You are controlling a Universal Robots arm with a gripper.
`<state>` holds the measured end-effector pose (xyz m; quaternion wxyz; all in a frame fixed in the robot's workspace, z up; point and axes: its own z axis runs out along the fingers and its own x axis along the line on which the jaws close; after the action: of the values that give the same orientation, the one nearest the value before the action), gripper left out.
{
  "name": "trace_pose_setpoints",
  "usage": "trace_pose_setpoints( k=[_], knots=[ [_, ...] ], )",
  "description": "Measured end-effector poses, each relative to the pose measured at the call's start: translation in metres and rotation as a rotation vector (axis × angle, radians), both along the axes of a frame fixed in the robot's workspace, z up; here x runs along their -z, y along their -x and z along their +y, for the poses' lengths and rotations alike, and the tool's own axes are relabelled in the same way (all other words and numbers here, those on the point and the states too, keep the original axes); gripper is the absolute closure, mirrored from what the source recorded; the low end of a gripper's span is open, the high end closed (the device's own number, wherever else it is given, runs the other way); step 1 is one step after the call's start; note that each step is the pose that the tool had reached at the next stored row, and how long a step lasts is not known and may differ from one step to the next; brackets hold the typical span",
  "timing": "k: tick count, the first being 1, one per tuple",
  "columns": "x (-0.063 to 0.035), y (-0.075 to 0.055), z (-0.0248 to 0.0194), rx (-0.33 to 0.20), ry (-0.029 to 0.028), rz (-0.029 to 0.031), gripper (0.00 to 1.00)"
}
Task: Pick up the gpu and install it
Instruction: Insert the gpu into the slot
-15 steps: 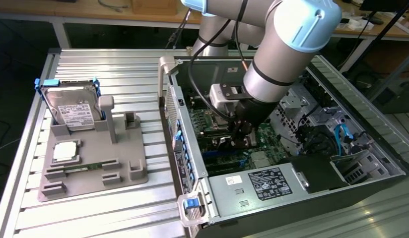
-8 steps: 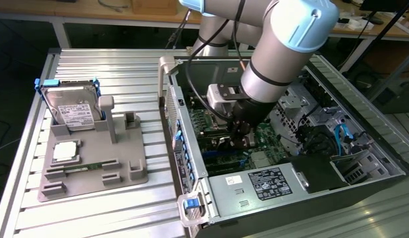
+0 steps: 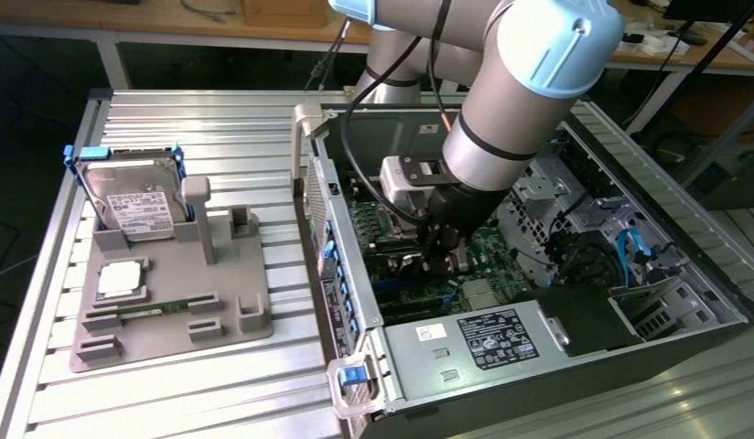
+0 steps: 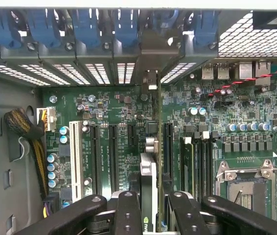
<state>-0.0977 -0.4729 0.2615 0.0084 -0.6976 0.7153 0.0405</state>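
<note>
The gripper (image 4: 152, 198) is closed narrow on the gpu (image 4: 148, 176), its dark fingers (image 4: 127, 215) pinching the card from both faces. The card stands edge-on, a thin strip running from between the fingers toward the case's rear panel.

In the exterior view the gripper is low inside the open computer case (image 3: 314, 183), just above the motherboard (image 4: 114, 112). The arm rises from it toward one o'clock.

Under the card lie the black expansion slots (image 4: 95, 156), parallel to it. One slot sits on either side of the strip, and the one directly beneath is hidden by the card. I cannot tell whether the card's lower edge touches a slot. Its far end reaches the vented rear wall, under the row of blue latches (image 4: 84, 24).

Read on the exterior view, the power supply (image 3: 493, 338) sits at about five o'clock from the gripper. The hard drive (image 3: 133, 206) stands at nine o'clock, well apart, in the grey holder (image 3: 169, 329) outside the case.

I judge the pickup done and the install in hand. Seating calls for the card kept upright and square along its slot, bracket lined up with the rear opening, and pressure straight down.
</note>
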Motion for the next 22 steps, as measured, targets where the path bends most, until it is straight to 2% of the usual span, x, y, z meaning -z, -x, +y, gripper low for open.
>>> trace_pose_setpoints(
  k=[22],
  knots=[
    [-0.0031, 0.0, 0.0, 0.012, 0.0001, 0.0, 0.73]
  ],
)
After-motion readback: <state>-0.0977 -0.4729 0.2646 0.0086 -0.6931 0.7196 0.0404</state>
